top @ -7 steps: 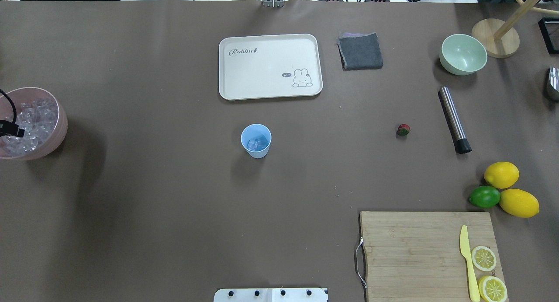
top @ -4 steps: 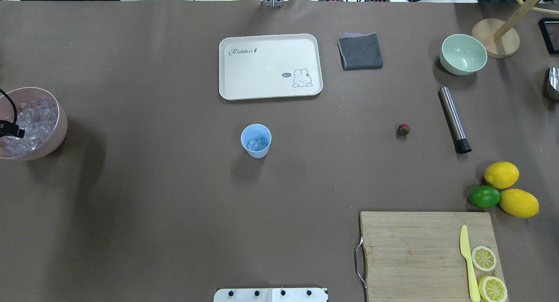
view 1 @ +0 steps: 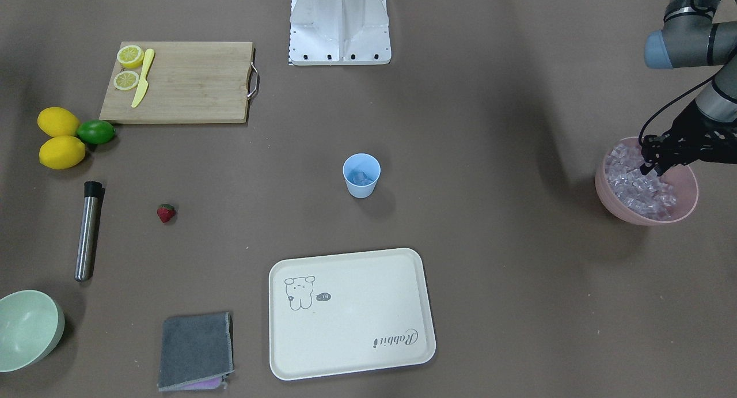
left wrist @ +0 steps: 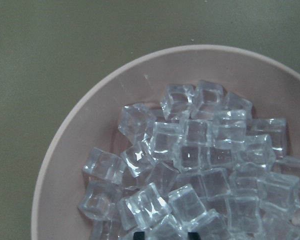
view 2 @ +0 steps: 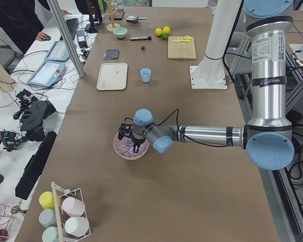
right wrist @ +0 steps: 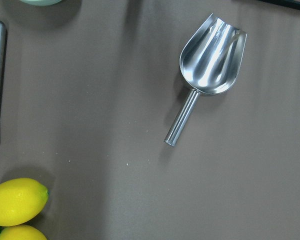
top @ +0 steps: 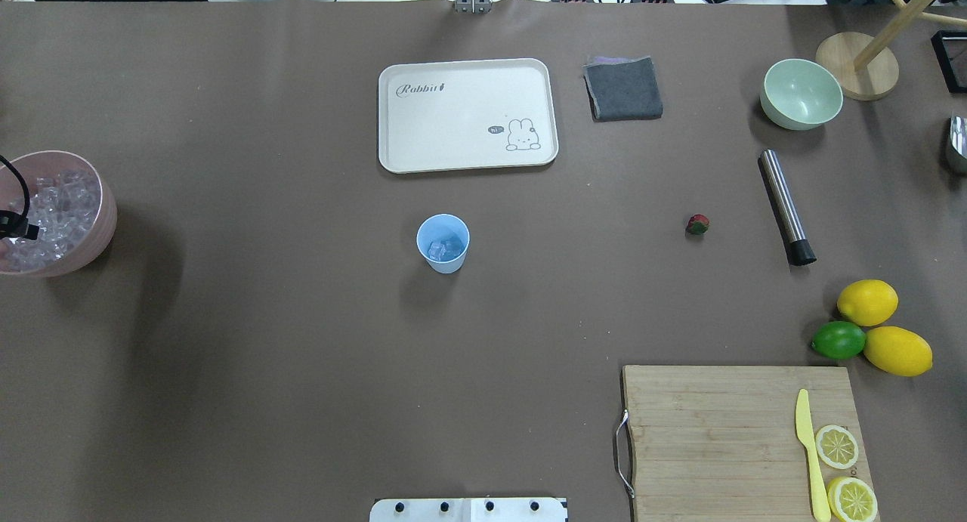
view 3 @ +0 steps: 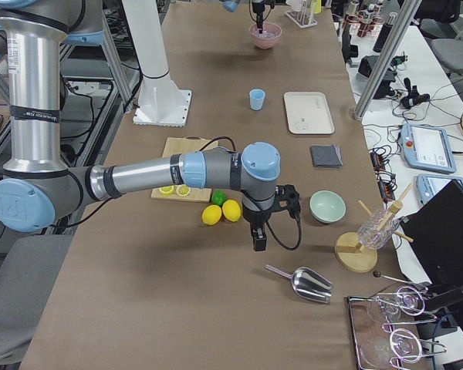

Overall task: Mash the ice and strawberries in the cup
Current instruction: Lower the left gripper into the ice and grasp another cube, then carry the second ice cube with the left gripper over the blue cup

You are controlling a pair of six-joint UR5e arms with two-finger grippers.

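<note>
The small light-blue plastic tumbler stands upright near the middle of the brown-covered table, just in front of the cream rectangular tray with a rabbit drawing. It has a round rim and tapers toward its base, and a few clear, glassy ice cubes lie at its bottom.

Many more of the same cubes are heaped in the round pink bowl at the table's far left. They are glossy and see-through, with rounded edges.

The small red strawberry with a green leafy top lies on the table well to the right of the tumbler, near the steel cylinder with a black end.

The left gripper hangs over the pink bowl with its fingertips down among the cubes. Its fingers are partly closed.

The right gripper hovers above the table near two yellow lemons and a shiny metal scoop. Its finger state cannot be told.
</note>
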